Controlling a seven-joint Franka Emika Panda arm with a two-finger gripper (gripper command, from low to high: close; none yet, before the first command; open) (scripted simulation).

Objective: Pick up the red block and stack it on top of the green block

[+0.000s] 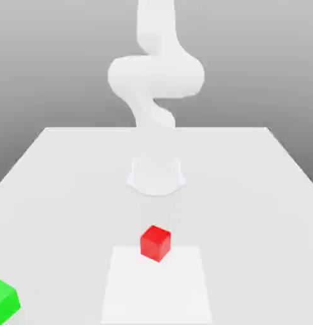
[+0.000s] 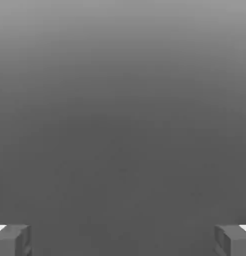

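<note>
In the exterior view the white arm [image 1: 155, 76] stands in the upper middle of the frame, rising from its base [image 1: 156, 174] on the white table [image 1: 247, 190] and bending over near the top. In the hand view the gripper [image 2: 123, 240] has its two grey fingertips [image 2: 12, 240] far apart, with nothing between them. The red block [image 1: 155, 243] lies on the table in the lower middle of the exterior frame, and the green block [image 1: 4, 300] sits well apart from it in the lower left corner.
</note>
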